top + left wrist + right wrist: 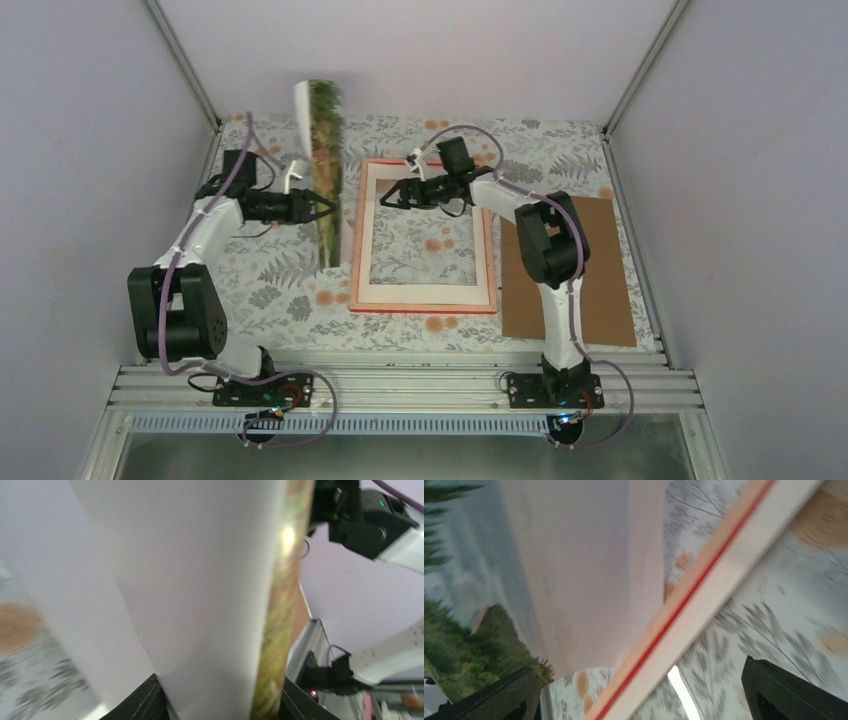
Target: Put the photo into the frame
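Note:
The photo [324, 170] stands on edge, bowed, left of the frame, its lower end near the tablecloth. My left gripper [318, 210] is shut on it at mid-height. In the left wrist view its white back [200, 595] fills the space between both fingers [145, 705], and the green print [280, 630] shows along the right side. The frame [365, 240] lies flat mid-table, pale side up. My right gripper [393, 197] hovers open over the frame's far-left part. In the right wrist view the frame's rail [684, 605] runs diagonally between the wide-apart fingers [784, 690], with nothing gripped.
A brown backing board [590, 280] lies flat right of the frame, partly under the right arm. A floral tablecloth [270, 275] covers the table. Grey walls with metal posts close in the sides and back.

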`<control>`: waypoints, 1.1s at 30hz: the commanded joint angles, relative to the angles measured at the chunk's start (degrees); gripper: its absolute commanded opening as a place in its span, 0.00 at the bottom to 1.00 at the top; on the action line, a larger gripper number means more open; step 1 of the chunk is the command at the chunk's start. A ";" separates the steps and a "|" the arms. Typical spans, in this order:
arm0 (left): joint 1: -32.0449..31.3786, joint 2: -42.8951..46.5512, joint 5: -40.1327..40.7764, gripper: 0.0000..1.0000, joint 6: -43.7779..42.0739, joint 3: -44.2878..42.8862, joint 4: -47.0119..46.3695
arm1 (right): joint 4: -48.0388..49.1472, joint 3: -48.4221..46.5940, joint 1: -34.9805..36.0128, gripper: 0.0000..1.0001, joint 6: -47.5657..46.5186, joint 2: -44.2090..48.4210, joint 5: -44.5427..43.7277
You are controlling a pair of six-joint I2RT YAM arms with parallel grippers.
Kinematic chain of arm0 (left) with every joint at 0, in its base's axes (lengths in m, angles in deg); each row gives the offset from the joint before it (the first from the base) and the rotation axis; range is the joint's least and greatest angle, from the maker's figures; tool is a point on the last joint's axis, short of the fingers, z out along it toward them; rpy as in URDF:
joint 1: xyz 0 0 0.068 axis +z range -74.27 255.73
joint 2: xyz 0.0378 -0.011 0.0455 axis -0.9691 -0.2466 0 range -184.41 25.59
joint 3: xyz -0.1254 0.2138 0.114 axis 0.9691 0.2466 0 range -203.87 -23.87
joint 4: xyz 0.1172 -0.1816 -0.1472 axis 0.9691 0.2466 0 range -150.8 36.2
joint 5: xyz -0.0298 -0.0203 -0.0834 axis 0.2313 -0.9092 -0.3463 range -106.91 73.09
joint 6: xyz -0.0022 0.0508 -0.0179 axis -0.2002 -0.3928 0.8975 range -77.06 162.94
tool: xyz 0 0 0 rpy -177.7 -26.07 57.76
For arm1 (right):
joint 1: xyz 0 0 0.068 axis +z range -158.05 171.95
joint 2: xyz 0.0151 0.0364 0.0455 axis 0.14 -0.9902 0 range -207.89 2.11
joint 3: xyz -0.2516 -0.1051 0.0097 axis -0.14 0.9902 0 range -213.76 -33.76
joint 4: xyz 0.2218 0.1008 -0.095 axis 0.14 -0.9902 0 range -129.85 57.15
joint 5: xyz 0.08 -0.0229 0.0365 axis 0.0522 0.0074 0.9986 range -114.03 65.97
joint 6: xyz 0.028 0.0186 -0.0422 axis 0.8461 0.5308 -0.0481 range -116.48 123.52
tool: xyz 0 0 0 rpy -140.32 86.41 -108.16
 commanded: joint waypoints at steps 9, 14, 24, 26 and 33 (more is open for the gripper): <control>-23.33 -11.20 -0.25 0.82 6.34 -11.25 -7.65 | -7.45 19.01 -19.91 1.00 -4.32 18.22 10.72; -23.26 -17.23 -1.70 0.85 4.71 -14.85 -7.16 | -7.86 24.02 -22.92 1.00 -5.20 22.70 10.54; -16.21 -8.83 8.88 1.00 -8.94 -14.81 -1.50 | -11.74 24.25 -24.01 1.00 -11.10 26.64 1.80; -13.38 -7.80 12.00 1.00 -9.26 -13.10 -2.35 | -12.29 24.29 -23.65 0.99 -12.06 26.98 0.56; -6.66 -14.55 11.84 1.00 -11.58 -15.93 -4.04 | -11.59 24.92 -21.69 0.96 -11.57 24.53 -0.13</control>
